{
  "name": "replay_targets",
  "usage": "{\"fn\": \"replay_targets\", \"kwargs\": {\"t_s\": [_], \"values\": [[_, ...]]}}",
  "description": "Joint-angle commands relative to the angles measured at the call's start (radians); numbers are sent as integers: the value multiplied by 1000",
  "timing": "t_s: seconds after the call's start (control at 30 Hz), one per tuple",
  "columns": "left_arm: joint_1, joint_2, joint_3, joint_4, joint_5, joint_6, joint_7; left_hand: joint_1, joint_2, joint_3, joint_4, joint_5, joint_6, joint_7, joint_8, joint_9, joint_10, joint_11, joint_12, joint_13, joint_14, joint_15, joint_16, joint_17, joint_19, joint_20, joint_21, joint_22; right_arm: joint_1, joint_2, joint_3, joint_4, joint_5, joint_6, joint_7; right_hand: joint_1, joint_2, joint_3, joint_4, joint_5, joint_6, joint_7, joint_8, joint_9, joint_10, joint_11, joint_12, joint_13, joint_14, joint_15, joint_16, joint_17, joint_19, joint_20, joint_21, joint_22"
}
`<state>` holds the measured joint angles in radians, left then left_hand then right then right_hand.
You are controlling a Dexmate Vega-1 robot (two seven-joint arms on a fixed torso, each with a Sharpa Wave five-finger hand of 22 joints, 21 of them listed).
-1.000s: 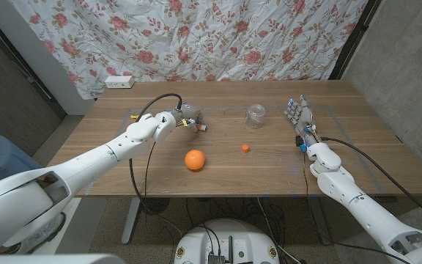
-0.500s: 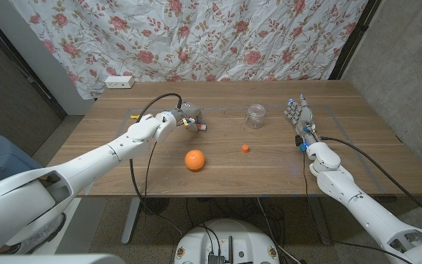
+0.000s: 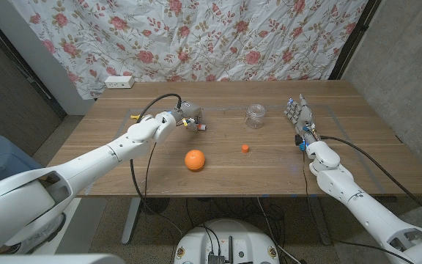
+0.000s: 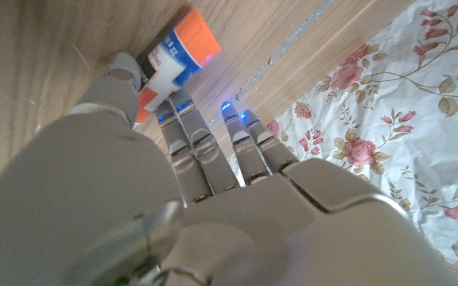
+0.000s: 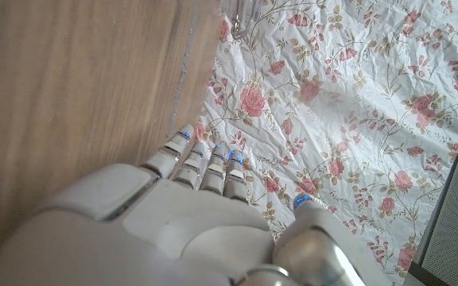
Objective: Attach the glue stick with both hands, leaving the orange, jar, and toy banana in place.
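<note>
The glue stick, a white tube with an orange end, lies on the table at the back left. My left hand is over its near end, and the stick runs between the thumb and the fingers, which pinch it. A small orange cap sits alone at mid-table. My right hand is held above the table at the right with its fingers apart and pointing level toward the back, holding nothing.
An orange lies in front of my left hand. A clear jar stands between the two hands, behind the cap. A white power strip lies at the back left edge, and a floral curtain hangs behind the table.
</note>
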<state>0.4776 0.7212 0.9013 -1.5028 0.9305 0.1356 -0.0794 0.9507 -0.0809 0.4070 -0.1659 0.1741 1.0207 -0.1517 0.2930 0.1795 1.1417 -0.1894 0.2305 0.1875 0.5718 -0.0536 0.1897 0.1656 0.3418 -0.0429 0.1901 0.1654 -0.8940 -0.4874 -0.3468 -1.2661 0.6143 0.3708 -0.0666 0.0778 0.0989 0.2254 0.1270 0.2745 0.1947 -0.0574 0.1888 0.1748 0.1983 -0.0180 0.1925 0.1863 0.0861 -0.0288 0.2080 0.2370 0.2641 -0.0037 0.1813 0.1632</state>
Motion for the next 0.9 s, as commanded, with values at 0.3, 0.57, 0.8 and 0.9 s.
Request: {"fn": "replay_targets", "kwargs": {"t_s": [0.3,0.57,0.8,0.9], "values": [[47,59,-63,-104,-24,19,3,16,26,-8,0,4,137,4,7,7,60,-35,5,5,11,-139,-2,2,0,-28,-1,3,-49,-66,6,-117,-33,-47,-33,-2,34,8,-2,3,8,-1,3,1,9,0,3,3,8,5,2,0,4,-8,5,3],[62,79,-86,-136,-24,10,15,16,29,-12,1,3,139,-3,2,7,64,-36,2,4,12,-141,-3,2,-2,-28,-1,3,-79,-93,8,-173,-57,-57,-52,-1,32,10,-3,3,7,-4,2,1,9,-1,3,3,7,5,2,-1,4,-7,5,3],[82,87,-111,-153,-45,4,32,18,32,-14,2,3,143,-7,0,7,67,-36,0,4,10,-144,-5,2,-5,-32,-3,3,-107,-133,5,-241,-99,-92,-82,-1,30,11,-4,3,8,-5,2,1,8,-1,2,3,8,5,2,-2,4,-6,5,3],[91,92,-123,-162,-54,-2,45,18,33,-16,2,3,144,-9,-2,7,69,-36,-2,4,9,-144,-6,2,-10,-39,-4,3,-119,-152,5,-270,-121,-109,-96,1,27,11,-7,3,7,-12,1,1,8,-1,2,3,8,6,2,-4,4,-5,5,3]]}}
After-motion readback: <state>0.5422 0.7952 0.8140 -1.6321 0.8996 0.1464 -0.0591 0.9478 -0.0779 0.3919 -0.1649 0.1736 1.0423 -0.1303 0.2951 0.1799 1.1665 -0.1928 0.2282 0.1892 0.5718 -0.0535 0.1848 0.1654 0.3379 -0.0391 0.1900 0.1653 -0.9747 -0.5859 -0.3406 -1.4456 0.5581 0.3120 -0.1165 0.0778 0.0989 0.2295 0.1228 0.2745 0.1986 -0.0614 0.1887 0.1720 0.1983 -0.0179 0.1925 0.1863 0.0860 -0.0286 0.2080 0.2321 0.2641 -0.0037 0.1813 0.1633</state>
